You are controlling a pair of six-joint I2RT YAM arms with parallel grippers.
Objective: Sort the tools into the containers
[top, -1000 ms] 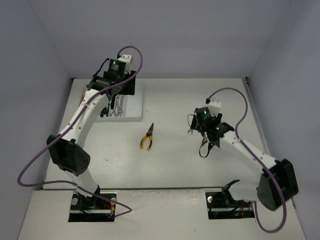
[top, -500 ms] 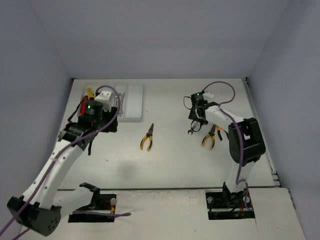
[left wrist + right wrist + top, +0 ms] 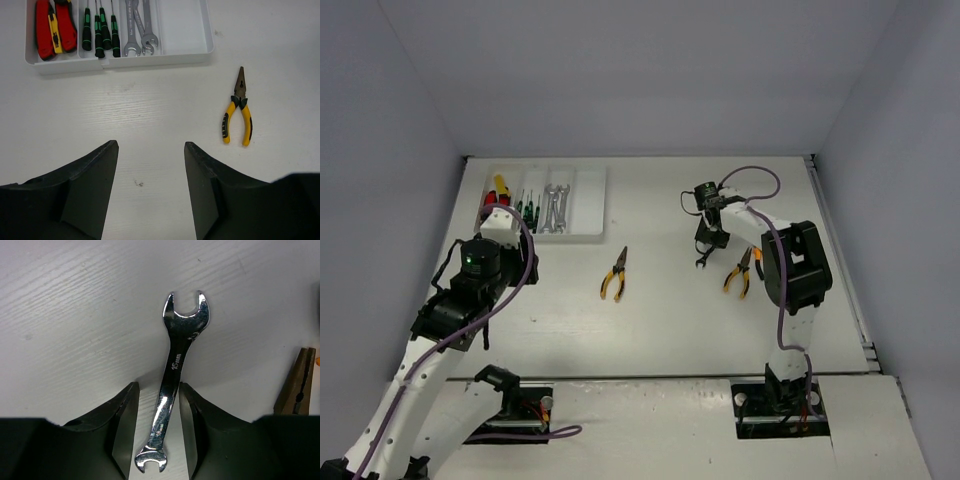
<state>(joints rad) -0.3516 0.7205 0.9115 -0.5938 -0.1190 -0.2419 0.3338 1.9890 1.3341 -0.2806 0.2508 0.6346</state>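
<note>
straddling the silver wrench point(image 3: 175, 365) flat on the table point(image 3: 75, 315) with the right gripper point(image 3: 157, 386), narrow with a sliver of gap on one side, and holding the left gripper point(image 3: 150, 146) half open above the table near the tray point(image 3: 125, 62), yellow pliers point(image 3: 237, 117) loose off to the right.

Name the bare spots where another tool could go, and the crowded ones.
Bare: the tray's rightmost compartment, and the table between tray and centre pliers. Crowded: the other three compartments, and around the right gripper, wrench and second pliers.
</note>
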